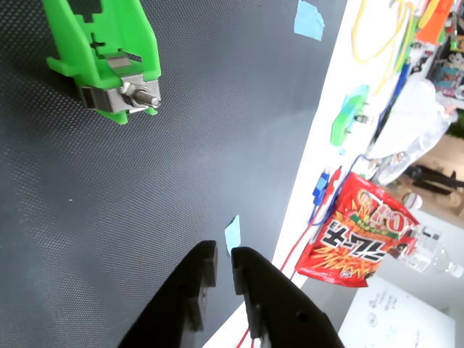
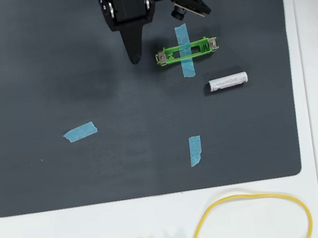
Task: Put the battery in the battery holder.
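we see the gripper (image 1: 223,262) nearly closed and holding nothing above the dark mat (image 2: 28,67). in the overhead view the battery (image 2: 228,82) lies just below the taped-down holder (image 2: 187,51), not touching it.

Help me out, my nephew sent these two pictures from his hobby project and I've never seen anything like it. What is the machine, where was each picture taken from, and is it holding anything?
It is a small robot arm on a table, with a two-finger gripper for picking things up. One picture looks straight down from above: the dark block at the top is the arm, and the dark point below it is the gripper. The other picture comes from a camera riding on the arm's wrist, so the black fingers poke in from the bottom edge. They are nearly shut, and nothing is held.

On the dark mat lie a narrow green battery holder, taped down with blue tape, and below it in the overhead view a white battery, apart from the holder. A few more pieces of blue tape are stuck to the mat. The wrist view shows one end of the holder close up.
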